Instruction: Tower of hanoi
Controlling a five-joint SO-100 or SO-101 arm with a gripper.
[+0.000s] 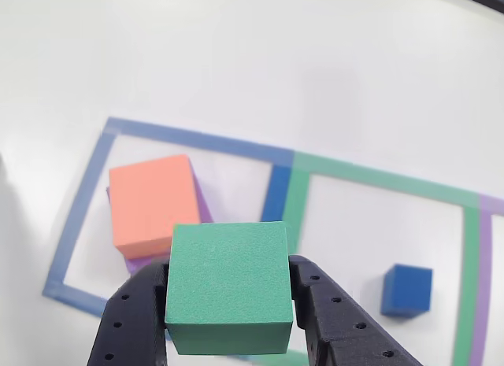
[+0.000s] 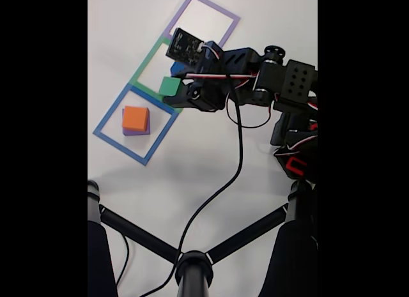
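Observation:
My gripper [image 1: 229,299] is shut on a green cube [image 1: 229,286], held between its black fingers above the table; the fixed view shows the same green cube [image 2: 170,86] at the gripper [image 2: 174,87] over the edge between the blue and green frames. An orange cube [image 1: 152,202] sits on a purple cube [image 1: 142,264] inside the blue taped square [image 1: 79,205]. In the fixed view that orange cube [image 2: 135,117] tops the purple cube [image 2: 134,131]. A small blue cube [image 1: 407,290] rests inside the green taped square [image 1: 378,179].
A purple taped square [image 2: 203,16] lies beyond the green one. The arm's body [image 2: 281,86] and its black cable [image 2: 236,163] are at the right. Black tripod legs [image 2: 192,262] cross the bottom of the fixed view.

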